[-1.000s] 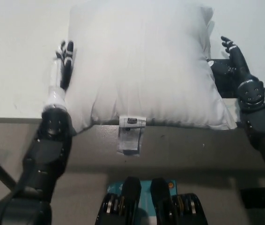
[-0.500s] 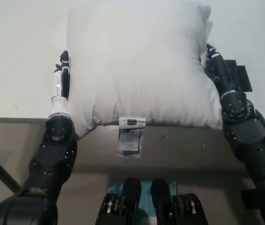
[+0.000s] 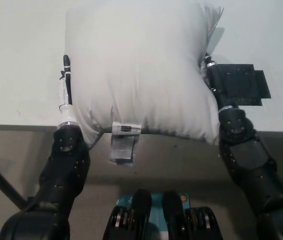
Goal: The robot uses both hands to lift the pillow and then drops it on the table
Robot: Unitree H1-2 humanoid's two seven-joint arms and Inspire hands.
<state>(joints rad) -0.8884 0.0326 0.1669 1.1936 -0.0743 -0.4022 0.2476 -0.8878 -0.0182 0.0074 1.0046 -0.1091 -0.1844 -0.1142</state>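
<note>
Head view, looking steeply down:

One pillow (image 3: 141, 70): white, plump, roughly square, with soft creases across the top face and a pointed corner at upper right. Lies on the white table (image 3: 16, 60), near edge overhanging the table's front edge, lower right corner well past that edge. Squeezed inward at both sides, so the flanks bulge above the contact zones.

One label (image 3: 123, 145): white, with a dark printed strip, sewn at the pillow's near seam, hanging down below the table edge in front of the grey floor (image 3: 181, 165).

One dark rectangular mat (image 3: 241, 84): flat on the table, just right of the pillow, partly covered by the right forearm.

Two hands, one per side:

- Left hand (image 3: 65, 82): white with dark parts, pressed flat against the pillow's left flank, held edge-on above the table surface. Only a narrow strip visible; remainder sunk into or hidden by the pillow fabric. Fingers extended along the side, not curled around anything; spread cannot be read from this angle.
- Right hand (image 3: 210, 67): black, pressed against the pillow's right flank near the middle. Mostly hidden behind the bulging fabric; only the wrist area and a short upper section visible. Finger state: cannot tell.

Pillow clamped between the two hands by side pressure, not grasped by closed fingers. Whether the underside touches the table or is raised off it: cannot tell.
</note>
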